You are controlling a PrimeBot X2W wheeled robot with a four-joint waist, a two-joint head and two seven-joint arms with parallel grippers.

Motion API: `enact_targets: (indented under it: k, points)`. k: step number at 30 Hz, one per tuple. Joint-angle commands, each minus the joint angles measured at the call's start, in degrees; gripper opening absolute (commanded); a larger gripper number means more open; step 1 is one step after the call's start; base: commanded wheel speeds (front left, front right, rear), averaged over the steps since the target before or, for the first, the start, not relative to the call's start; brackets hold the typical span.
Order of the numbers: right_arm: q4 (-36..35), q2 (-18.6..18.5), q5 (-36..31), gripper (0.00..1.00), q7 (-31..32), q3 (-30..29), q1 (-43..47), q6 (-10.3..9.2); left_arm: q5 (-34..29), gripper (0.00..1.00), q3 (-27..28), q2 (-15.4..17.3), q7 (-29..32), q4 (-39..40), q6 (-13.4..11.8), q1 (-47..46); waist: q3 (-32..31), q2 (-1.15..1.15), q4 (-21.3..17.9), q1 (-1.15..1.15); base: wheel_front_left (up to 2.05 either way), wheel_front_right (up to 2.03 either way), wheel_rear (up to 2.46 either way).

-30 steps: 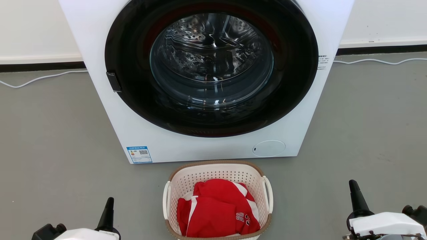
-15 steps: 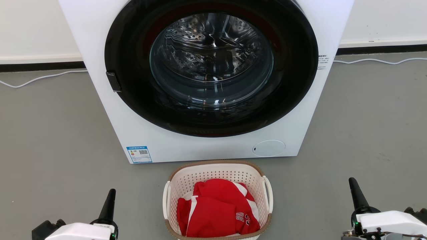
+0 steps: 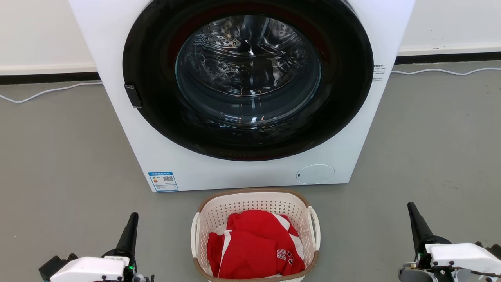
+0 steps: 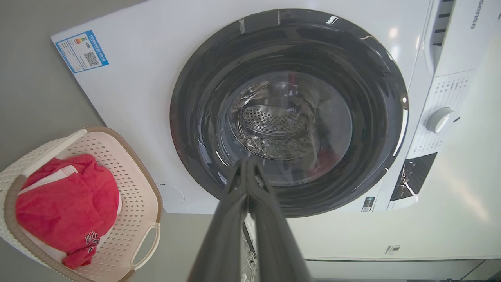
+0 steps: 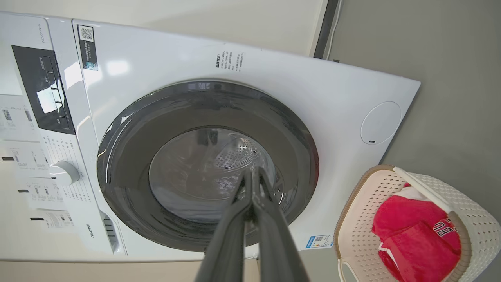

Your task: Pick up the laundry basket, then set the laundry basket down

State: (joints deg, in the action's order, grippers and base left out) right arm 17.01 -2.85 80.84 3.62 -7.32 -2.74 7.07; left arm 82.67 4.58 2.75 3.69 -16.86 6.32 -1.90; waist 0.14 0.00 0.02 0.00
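Note:
The laundry basket point(image 3: 255, 203), cream-white with a brown rim and white loop handles, stands on the grey floor just before the washer, holding a red-and-white garment point(image 3: 254, 246). The same basket shows at the lower left in the left wrist view point(image 4: 129, 203) and at the lower right in the right wrist view point(image 5: 364, 227). My left gripper point(image 3: 134, 216) is shut, well to the basket's left and clear of it. My right gripper point(image 3: 411, 206) is shut, well to its right. Both point toward the washer with fingers pressed together point(image 4: 247, 166) point(image 5: 251, 172), holding nothing.
A white front-loading washer point(image 3: 242, 172) with a dark round door fills the middle, right behind the basket. White cables point(image 3: 442, 71) run along the floor by the wall on both sides. Grey floor spreads left and right of the basket.
Both grippers have risen a little in the head view, fingertips reaching further forward. The basket and washer have not moved.

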Motion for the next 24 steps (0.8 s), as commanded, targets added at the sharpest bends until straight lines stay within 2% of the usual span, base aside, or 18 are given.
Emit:
enact_targets:
  k: [1,14,24]
  points:
    - [-2.2,-0.2,1.9,0.00,0.7,0.9,-3.0,0.38,1.7,0.00,1.6,0.4,0.7,1.8,0.6,-3.5,0.0,0.00,0.0,0.00,0.00,0.00,0.00]
    - [-3.0,0.0,11.3,0.00,2.9,0.8,-3.4,0.42,9.5,0.00,2.0,0.1,2.8,2.8,1.2,-4.3,0.0,0.00,0.0,0.00,0.00,0.00,0.00]
    - [-3.0,0.0,11.3,0.00,2.9,0.8,-3.4,0.42,9.5,0.00,2.0,0.1,2.8,2.8,1.2,-4.3,0.0,0.00,0.0,0.00,0.00,0.00,0.00]
